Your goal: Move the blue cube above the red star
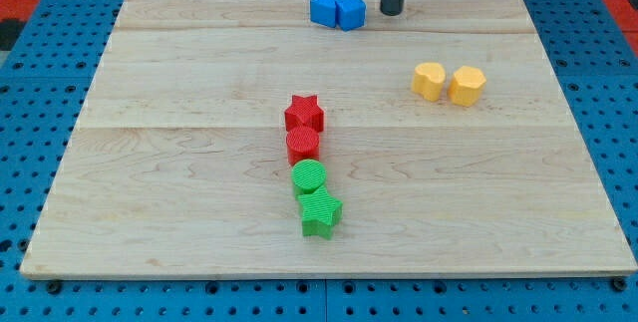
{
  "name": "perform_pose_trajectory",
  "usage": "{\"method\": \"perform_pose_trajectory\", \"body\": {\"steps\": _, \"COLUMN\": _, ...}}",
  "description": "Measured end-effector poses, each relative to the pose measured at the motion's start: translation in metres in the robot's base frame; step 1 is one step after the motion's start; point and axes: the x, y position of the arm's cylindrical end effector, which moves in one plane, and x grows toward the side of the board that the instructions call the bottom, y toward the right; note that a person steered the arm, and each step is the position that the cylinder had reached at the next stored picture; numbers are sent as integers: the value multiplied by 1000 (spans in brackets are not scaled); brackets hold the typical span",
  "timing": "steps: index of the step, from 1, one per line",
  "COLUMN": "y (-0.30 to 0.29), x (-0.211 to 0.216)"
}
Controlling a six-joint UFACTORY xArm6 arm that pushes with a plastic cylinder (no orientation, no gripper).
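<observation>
My tip (pixel 392 12) touches down near the top edge of the wooden board (pixel 179 212), a bit to the view's right of the middle. I have no pincer at all, only a straight dark rod, so nothing is being held or squeezed. Just to the view's left of my tip, with a small gap between, sit two blue blocks that touch each other. The nearer one is the blue cube (pixel 351 11), and the other blue block (pixel 323 9) is on its far side, with a shape I cannot tell for sure. Both are close to the top edge. The red star (pixel 304 114) is near the middle of the board, well apart from the blue cube and lower down in the view. Right under the star, touching it, is a red round block (pixel 303 145). Under that comes a green round block (pixel 309 176), and then a green star (pixel 320 213), all in a line going toward the bottom edge. Over by the right edge, in the top half, two yellow blocks sit side by side: a yellow block (pixel 430 80) and a yellow six-sided block (pixel 467 86)
</observation>
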Motion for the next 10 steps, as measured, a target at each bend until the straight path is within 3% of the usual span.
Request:
{"method": "perform_pose_trajectory", "body": {"steps": 2, "y": -80, "x": 0}}
{"method": "perform_pose_trajectory", "body": {"steps": 3, "y": -65, "x": -22}}
{"method": "perform_pose_trajectory", "body": {"steps": 4, "y": -96, "x": -26}}
{"method": "perform_pose_trajectory", "body": {"steps": 6, "y": -82, "x": 48}}
{"method": "perform_pose_trajectory", "body": {"steps": 8, "y": -97, "x": 19}}
{"method": "perform_pose_trajectory", "body": {"steps": 9, "y": -123, "x": 28}}
{"method": "perform_pose_trajectory", "body": {"steps": 10, "y": -121, "x": 69}}
